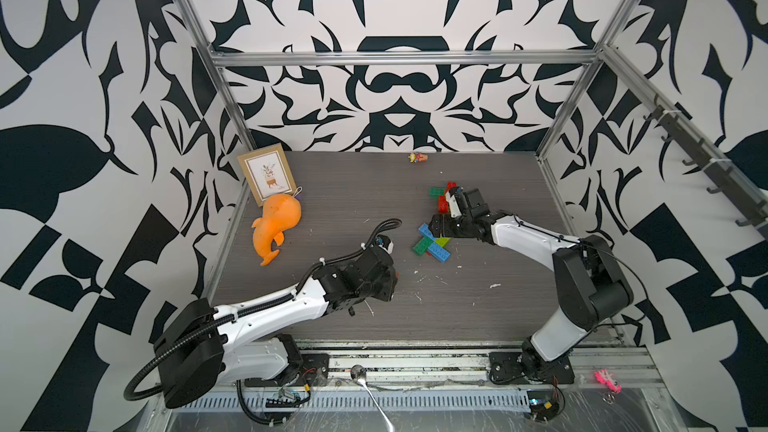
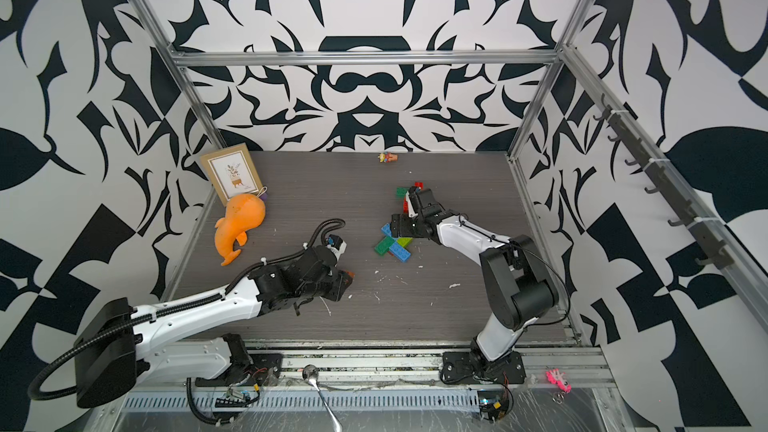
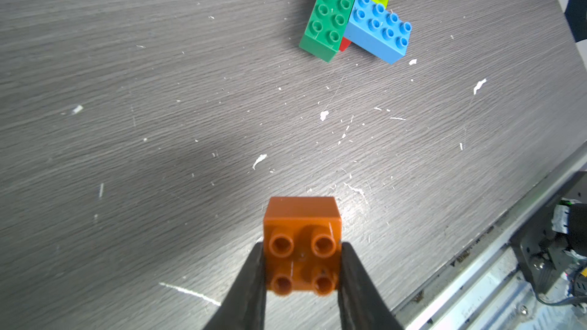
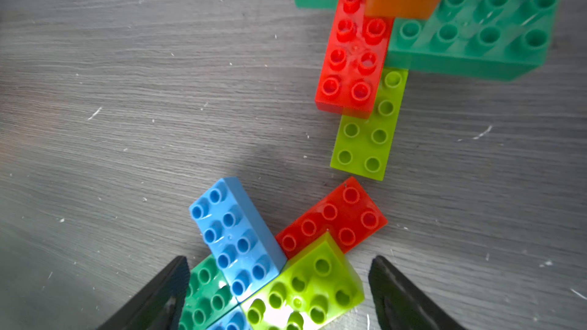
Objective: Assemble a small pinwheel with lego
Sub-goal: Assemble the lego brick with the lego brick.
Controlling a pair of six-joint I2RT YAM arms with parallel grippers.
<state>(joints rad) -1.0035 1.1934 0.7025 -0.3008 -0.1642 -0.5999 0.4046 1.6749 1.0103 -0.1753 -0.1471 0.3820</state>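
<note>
Gripping a small orange brick [image 3: 301, 217] in the left hand [image 3: 301, 246]. Holding the right hand [image 4: 279, 258] wide open over crossed blue, green, lime, red bricks [image 4: 238, 233] on the surface [image 3: 127, 106], 2 o'clock from the left.

Nothing here can be read from where I stand. The only print I can spot is a small dark line beneath the potted-plant drawing on the framed card [image 1: 267, 174], which leans against the wall at the far left corner of the counter [image 1: 457, 317]. It shows in both top views, but the letters are too small to make out. Close up in the left wrist view, the studs of the orange brick [image 3: 301, 242] carry no lettering I can make out.
</note>
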